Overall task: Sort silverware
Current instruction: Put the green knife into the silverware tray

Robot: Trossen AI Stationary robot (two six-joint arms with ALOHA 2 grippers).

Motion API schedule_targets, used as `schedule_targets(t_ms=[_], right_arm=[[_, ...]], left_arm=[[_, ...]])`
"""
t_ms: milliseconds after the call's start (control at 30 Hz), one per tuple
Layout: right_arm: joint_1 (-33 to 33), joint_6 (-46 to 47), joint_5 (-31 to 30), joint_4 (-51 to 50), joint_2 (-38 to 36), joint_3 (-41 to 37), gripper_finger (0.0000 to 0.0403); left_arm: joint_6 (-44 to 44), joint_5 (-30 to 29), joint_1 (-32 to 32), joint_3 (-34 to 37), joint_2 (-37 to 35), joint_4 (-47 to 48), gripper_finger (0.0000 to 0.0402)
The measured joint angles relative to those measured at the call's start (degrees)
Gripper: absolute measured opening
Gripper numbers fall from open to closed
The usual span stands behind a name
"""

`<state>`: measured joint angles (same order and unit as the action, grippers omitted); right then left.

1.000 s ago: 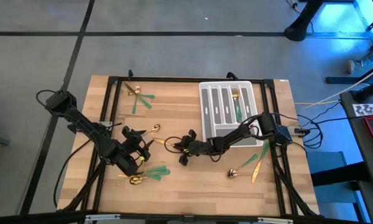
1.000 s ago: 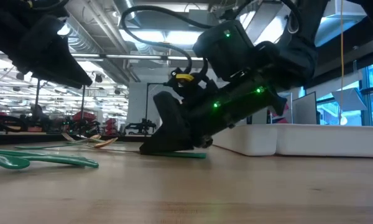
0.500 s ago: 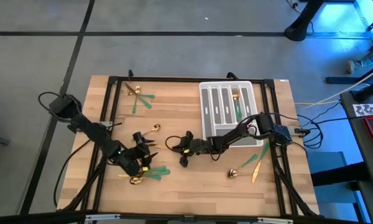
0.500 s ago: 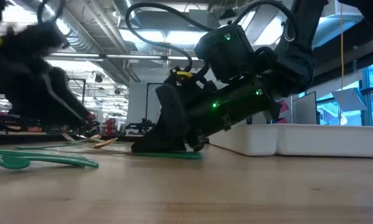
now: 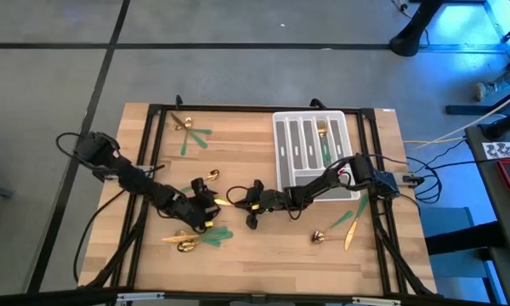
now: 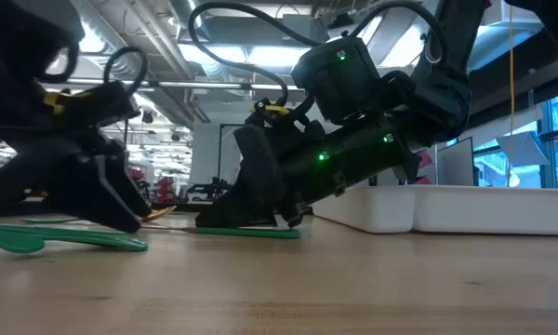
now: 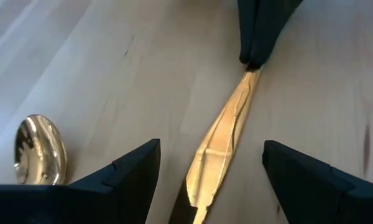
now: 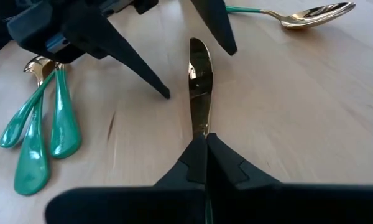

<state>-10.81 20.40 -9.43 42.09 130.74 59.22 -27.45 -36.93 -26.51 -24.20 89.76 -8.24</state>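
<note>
The right pincer (image 5: 250, 202) is being held low over the table (image 5: 263, 251), just left of the slotted tray (image 5: 313, 146), with its fingers (image 8: 206, 158) pressed together on the green handle of a knife (image 8: 199, 87). The gold blade of that knife is being pointed away from the tray, toward the left arm. Compared with a second ago, the right pincer is sitting in nearly the same spot, but its fingers are now fully clamped on the handle.

The left pincer (image 5: 206, 204) is being presented with fingers (image 7: 133, 177) spread wide, one on either side of the knife's blade tip; whether they are touching the blade cannot be told. A second ago this pincer was standing farther from the tray, over the cluster of spoons; it is now being brought in toward the knife.

A lone spoon (image 5: 206, 178) is lying on the table left of the tray, just beyond the left pincer. A group of green-handled spoons (image 5: 202, 239) is lying farther from the tray, toward the near-left area. Three pieces (image 5: 189, 133) are resting well left of the tray near the table's far edge. More pieces (image 5: 340, 228) are lying just below the tray's near end. One fork (image 5: 323, 141) is lying in a tray slot.
</note>
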Motion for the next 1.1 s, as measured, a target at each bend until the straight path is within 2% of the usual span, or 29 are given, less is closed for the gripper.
schedule_targets(t_ms=[133,267,533,700,867,1100], right_arm=[[0.0,-0.73,0.17,-0.02,-0.26,-0.02,0.0006],[-0.07,-2.67,0.07,1.35,-0.81,-0.03,0.0031],[-0.43,-8.95,0.26,-2.29,-3.47,1.67,0.0145],[-1.12,-10.38,-0.2,-10.48,-3.94,4.72,0.0187],[-2.58,-10.5,-4.17,-16.92,-4.17,6.21,0.0189],[-2.73,-11.14,-4.39,-22.46,-4.44,6.38,0.0154]], left_arm=[[-0.98,4.33,1.78,-0.01,0.41,0.19,0.0265],[-1.15,6.7,2.26,-0.03,0.39,0.21,0.022],[-0.95,9.21,2.24,-0.05,0.49,-0.17,0.01],[-0.36,9.51,2.18,-0.03,0.49,-0.4,0.0042],[1.58,9.36,1.49,0.16,0.61,-1.71,0.0005],[2.84,9.08,-0.34,0.37,-0.49,-2.86,0.0001]])
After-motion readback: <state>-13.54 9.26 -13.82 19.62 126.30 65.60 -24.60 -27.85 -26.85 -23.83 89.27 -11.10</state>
